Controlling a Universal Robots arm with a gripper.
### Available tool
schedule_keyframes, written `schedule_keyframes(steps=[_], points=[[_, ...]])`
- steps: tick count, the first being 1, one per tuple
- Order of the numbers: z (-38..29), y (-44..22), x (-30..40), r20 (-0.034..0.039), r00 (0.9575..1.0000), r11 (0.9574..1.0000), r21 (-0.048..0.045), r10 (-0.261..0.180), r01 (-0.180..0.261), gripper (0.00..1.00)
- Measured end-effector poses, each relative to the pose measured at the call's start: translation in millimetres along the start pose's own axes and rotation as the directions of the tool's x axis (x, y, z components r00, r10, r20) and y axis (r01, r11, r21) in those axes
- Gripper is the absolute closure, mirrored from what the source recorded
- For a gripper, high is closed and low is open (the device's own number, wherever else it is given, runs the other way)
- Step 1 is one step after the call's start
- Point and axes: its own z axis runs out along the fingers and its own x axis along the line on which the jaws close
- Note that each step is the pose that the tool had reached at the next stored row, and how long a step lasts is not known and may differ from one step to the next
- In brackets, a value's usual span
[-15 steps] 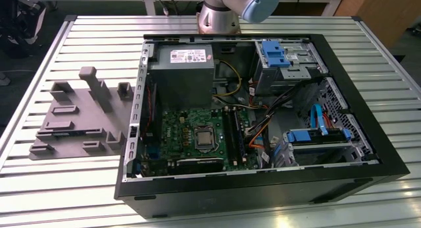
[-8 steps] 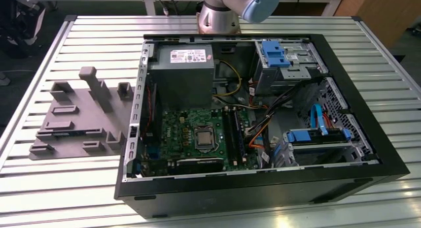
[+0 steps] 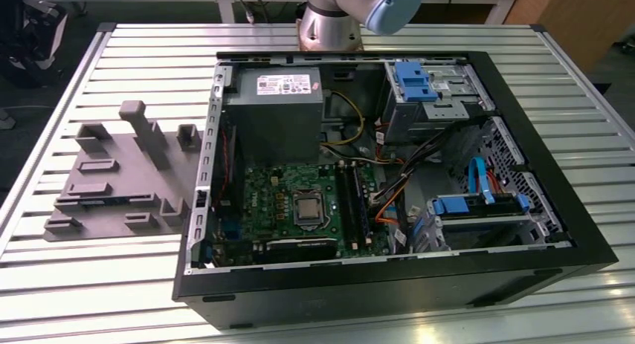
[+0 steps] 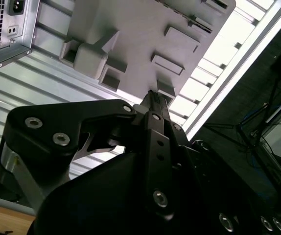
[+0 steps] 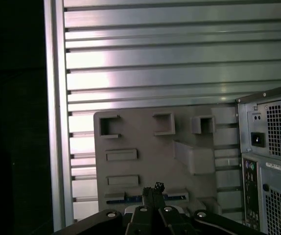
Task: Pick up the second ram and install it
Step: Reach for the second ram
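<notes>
While the hand [image 5: 153, 188] hangs above the tray [image 5: 145, 137]: the step is the pick-up, as I judge it; nothing is lifted yet.
Ram [image 5: 118, 198]: it lies in a long slot near one edge of the tray. In the exterior view the tray sits on the surface [image 3: 100, 284], at that view's left of the open case [image 3: 397, 284].
Hand: in the first wrist view its tips line up over the middle of the ram. They look pressed together with nothing between them. I judge it apart from the ram, not touching.
What the grasp calls for: the fingers must part enough to pass on both thin sides of the ram. The hand must come down straight, so that the ram leaves its slot without tilting.
Sockets [image 3: 349, 199]: these are black and narrow, on the board inside the case, well apart from the tray.
Hard to make out: I cannot tell if one socket already carries a ram. The middle of the ram is covered by the tips in the first wrist view. The arm [image 3: 347, 17] is cut off at the frame edge in the exterior view. How high the hand stands over the tray I cannot judge.
</notes>
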Motion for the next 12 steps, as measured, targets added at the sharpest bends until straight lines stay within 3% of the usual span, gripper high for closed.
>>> schedule_keyframes(steps=[12], points=[[-0.2,-4.1,-0.1,0.0000,1.0000,1.0000,0.0000,0.000,0.000,0.89]])
